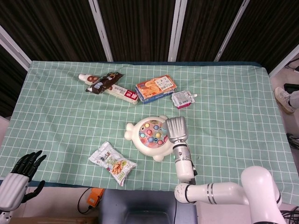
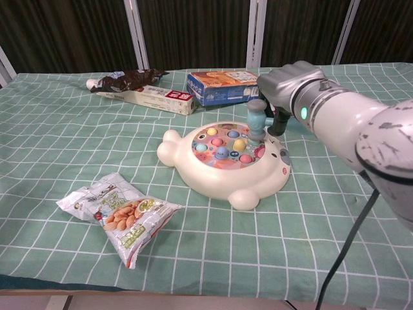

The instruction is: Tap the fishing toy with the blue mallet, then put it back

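Note:
The fishing toy (image 2: 222, 159) is a cream fish-shaped board with coloured pegs, lying mid-table (image 1: 148, 136). My right hand (image 2: 288, 87) grips the blue mallet (image 2: 257, 121), whose head stands down on the toy's right side among the pegs. In the head view the right hand (image 1: 176, 128) covers the toy's right edge and hides the mallet. My left hand (image 1: 21, 172) hangs off the table's front left corner, fingers apart, holding nothing.
A snack bag (image 2: 119, 215) lies front left of the toy. Behind it are a blue-orange box (image 2: 222, 86), a long white carton (image 2: 158, 98), a brown wrapper (image 2: 122, 79) and a small pouch (image 1: 182, 99). The green checked cloth (image 1: 65, 121) covers the table.

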You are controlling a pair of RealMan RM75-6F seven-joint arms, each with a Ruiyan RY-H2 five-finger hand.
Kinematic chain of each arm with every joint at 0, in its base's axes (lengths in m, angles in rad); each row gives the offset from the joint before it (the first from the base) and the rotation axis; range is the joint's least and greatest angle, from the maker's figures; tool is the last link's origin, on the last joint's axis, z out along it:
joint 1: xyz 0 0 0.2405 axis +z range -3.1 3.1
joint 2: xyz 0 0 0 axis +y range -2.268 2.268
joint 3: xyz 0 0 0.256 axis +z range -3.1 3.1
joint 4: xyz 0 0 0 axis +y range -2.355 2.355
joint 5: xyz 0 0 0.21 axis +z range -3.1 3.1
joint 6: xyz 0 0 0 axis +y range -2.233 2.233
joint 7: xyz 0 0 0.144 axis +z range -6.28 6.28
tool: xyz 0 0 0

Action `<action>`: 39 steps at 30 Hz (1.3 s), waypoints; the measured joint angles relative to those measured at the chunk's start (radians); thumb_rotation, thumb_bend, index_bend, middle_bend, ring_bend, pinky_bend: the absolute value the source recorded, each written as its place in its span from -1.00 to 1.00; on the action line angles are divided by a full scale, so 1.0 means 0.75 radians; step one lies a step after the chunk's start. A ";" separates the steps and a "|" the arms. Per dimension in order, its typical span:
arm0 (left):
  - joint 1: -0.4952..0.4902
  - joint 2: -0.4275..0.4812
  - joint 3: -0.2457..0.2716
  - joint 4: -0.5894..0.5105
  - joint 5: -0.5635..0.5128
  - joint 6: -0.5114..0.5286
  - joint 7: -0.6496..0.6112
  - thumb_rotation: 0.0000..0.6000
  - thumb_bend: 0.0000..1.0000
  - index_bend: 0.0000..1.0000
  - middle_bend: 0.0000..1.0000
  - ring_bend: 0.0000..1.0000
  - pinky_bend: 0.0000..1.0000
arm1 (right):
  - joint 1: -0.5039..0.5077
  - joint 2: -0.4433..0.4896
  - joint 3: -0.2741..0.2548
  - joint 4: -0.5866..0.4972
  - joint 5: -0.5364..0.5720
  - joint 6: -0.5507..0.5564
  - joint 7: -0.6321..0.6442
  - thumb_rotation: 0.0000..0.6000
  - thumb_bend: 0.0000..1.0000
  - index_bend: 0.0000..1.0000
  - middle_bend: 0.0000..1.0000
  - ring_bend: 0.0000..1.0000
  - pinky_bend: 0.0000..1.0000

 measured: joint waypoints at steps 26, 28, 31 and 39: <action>-0.013 -0.028 -0.011 -0.030 -0.037 -0.067 0.102 1.00 -0.22 -1.00 -1.00 -1.00 -0.78 | -0.463 0.424 -0.462 0.028 -0.846 -0.011 0.840 1.00 0.55 1.00 0.56 0.51 0.46; -0.018 -0.032 -0.012 -0.034 -0.042 -0.082 0.118 1.00 -0.22 -1.00 -1.00 -1.00 -0.78 | -0.499 0.417 -0.480 0.137 -0.877 -0.038 0.946 1.00 0.54 1.00 0.56 0.51 0.46; -0.024 -0.038 -0.014 -0.041 -0.053 -0.102 0.136 1.00 -0.22 -1.00 -1.00 -1.00 -0.78 | -0.549 0.394 -0.498 0.323 -0.924 -0.091 1.115 1.00 0.54 1.00 0.56 0.50 0.46; -0.037 -0.044 -0.018 -0.053 -0.071 -0.133 0.159 1.00 -0.22 -1.00 -1.00 -1.00 -0.78 | -0.639 0.289 -0.504 0.697 -1.073 -0.208 1.332 1.00 0.53 1.00 0.56 0.48 0.45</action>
